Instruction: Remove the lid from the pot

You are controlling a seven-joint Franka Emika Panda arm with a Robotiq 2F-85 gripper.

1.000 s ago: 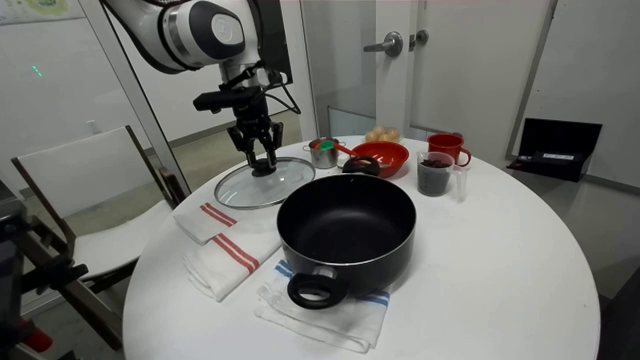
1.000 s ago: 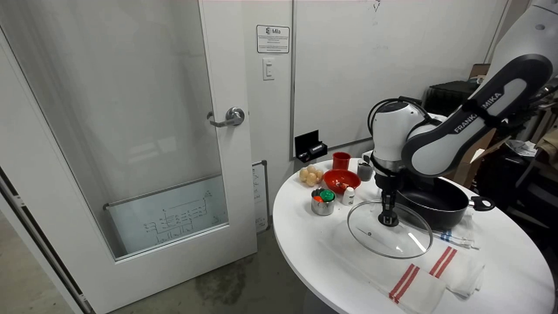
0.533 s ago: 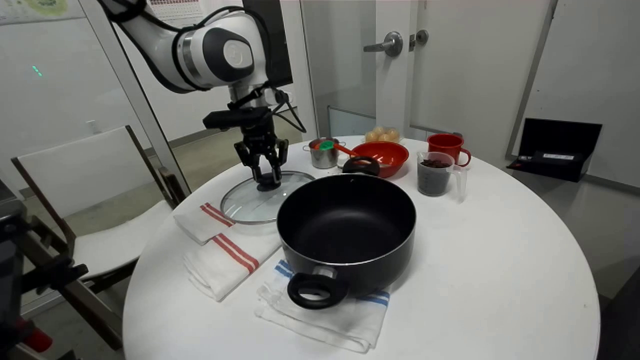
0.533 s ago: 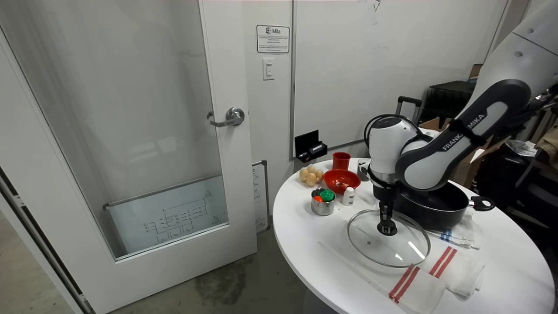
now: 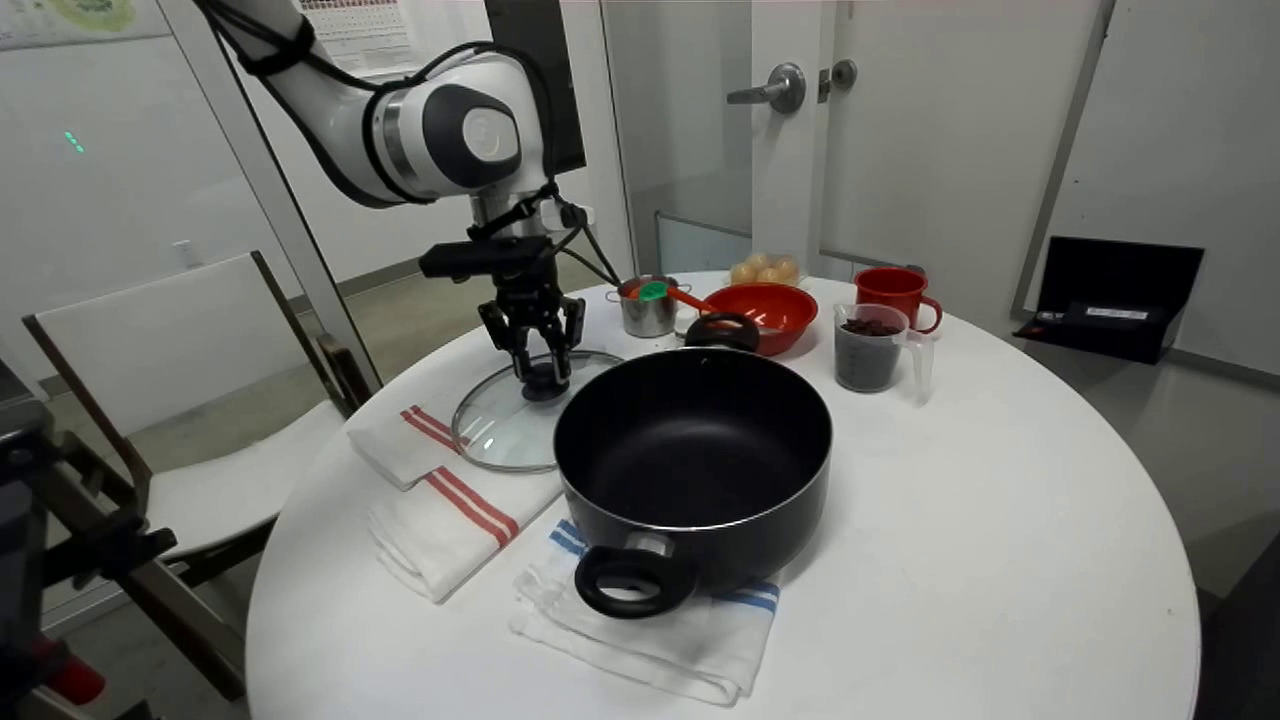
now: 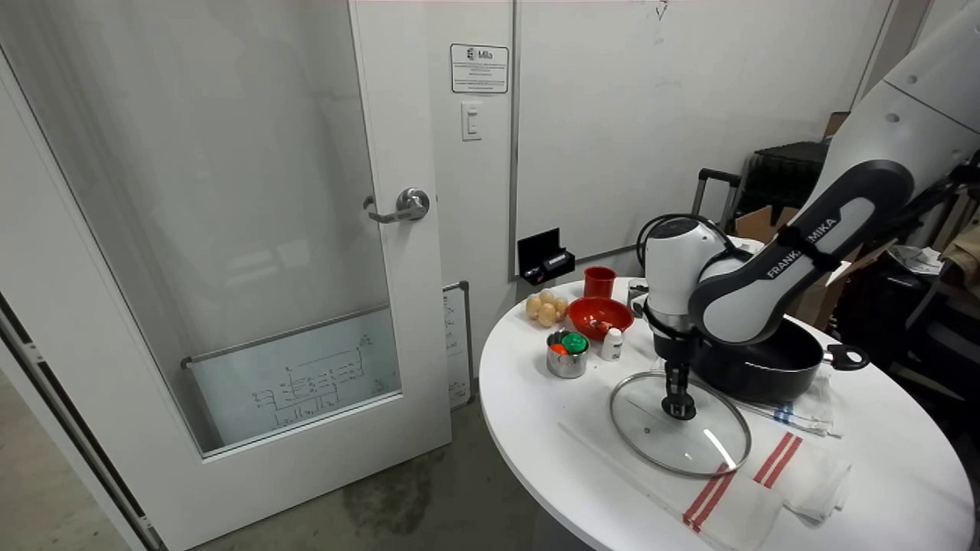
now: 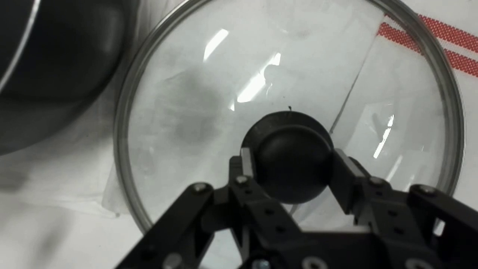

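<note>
The glass lid (image 5: 500, 425) is off the pot and beside it, level, low over the red-striped towels; it also shows in an exterior view (image 6: 643, 440) and the wrist view (image 7: 179, 112). I cannot tell whether it touches the table. The large black pot (image 5: 745, 550) stands uncovered, its dark inside showing; its wall shows in the wrist view (image 7: 63, 101). My gripper (image 7: 293, 164) has its fingers against both sides of the lid's black knob. In both exterior views the gripper (image 5: 543, 375) (image 6: 678, 404) is upright over the lid's centre. The pot hides part of the lid's rim in an exterior view.
Red-striped towels (image 5: 460, 520) lie by the lid; a blue-striped towel (image 5: 650, 650) lies under the pot. A small metal pot (image 5: 648, 315), red bowl (image 5: 765, 320), white bottle (image 6: 612, 346), measuring cup (image 5: 866, 360), red mug (image 5: 890, 288) and pale balls (image 5: 765, 270) stand farther back.
My gripper has moved down with the lid, from above the table to low over the towels, and slightly toward the pot in an exterior view. The pot has not moved.
</note>
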